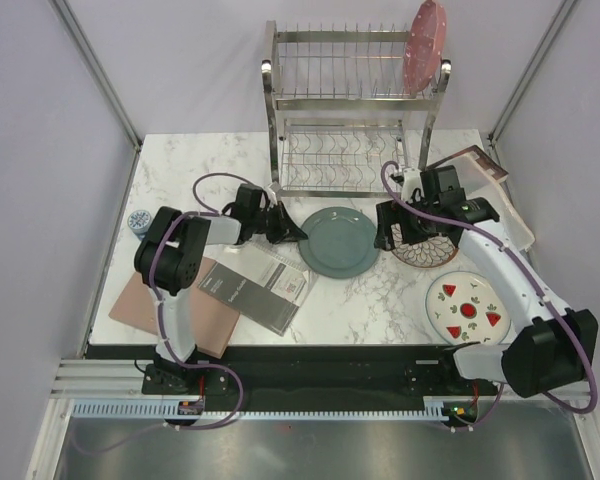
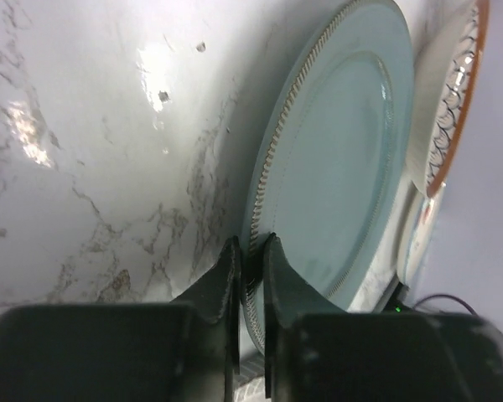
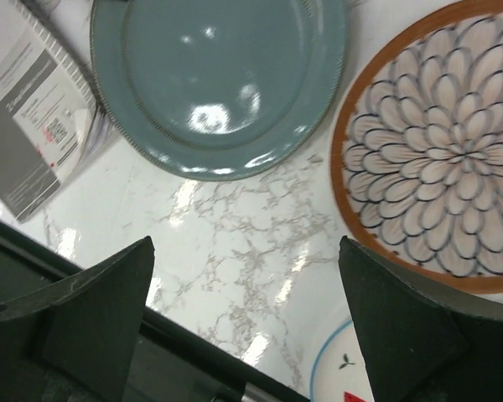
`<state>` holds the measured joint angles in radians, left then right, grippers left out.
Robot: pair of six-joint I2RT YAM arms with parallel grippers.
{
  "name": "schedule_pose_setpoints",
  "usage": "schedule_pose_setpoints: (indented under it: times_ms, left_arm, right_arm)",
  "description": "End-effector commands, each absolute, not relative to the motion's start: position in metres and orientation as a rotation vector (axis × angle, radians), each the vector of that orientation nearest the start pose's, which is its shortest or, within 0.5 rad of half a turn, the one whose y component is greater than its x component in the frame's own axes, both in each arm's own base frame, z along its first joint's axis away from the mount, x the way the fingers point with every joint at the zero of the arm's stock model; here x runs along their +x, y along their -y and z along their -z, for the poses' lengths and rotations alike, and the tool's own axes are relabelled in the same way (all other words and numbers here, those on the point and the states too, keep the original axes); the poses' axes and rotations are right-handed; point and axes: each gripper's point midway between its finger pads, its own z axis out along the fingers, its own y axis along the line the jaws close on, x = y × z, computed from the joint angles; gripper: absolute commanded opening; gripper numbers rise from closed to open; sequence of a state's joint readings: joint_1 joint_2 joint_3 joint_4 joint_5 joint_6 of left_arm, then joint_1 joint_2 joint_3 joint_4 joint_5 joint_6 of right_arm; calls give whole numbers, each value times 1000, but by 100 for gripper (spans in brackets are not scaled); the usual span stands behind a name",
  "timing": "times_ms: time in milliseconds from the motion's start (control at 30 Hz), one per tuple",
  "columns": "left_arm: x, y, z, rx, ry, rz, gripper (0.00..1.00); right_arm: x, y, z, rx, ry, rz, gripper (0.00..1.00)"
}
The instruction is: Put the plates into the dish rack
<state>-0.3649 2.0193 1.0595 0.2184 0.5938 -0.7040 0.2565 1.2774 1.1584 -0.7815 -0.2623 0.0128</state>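
The grey-green plate (image 1: 340, 242) lies on the marble table in front of the dish rack (image 1: 355, 110). My left gripper (image 1: 292, 233) is shut on its left rim; in the left wrist view the fingers (image 2: 226, 276) pinch the beaded rim of the plate (image 2: 344, 159). My right gripper (image 1: 400, 235) is open and empty, above the table between the grey-green plate (image 3: 222, 75) and the brown-rimmed petal plate (image 3: 436, 142), (image 1: 427, 252). The watermelon plate (image 1: 465, 308) lies at the near right. The pink dotted plate (image 1: 425, 45) stands in the rack's top tier at its right end.
A dark grey booklet (image 1: 255, 285) lies near the left of the grey-green plate, overlapping a brown board (image 1: 175, 310). A small round blue-white object (image 1: 138, 220) sits at the left edge. A printed card (image 1: 480, 160) lies right of the rack.
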Motion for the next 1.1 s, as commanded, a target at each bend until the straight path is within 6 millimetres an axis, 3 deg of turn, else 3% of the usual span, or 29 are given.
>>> schedule_pose_setpoints:
  times_ms: [0,200,367,667,1067]
  left_arm:
    - [364,264,-13,-135,-2550,1295,4]
    - [361,263,-48,-22,-2448,1595,2]
    - [343,265,-75,59,-2410,1844,2]
    - [323,261,-135,288,-2268,1995,2]
    - [287,251,-178,483,-2177,2186,2]
  right_arm:
    - [276,-152,-165,-467,-2489,-704,97]
    - [284,-162,-157,-486,-2519,-802,95]
    - [293,-163,-154,-464,-2520,-874,96]
    - [291,-168,-142,-309,-2531,-1093,96]
    - [303,-148,-125,-203,-2555,-1172,96]
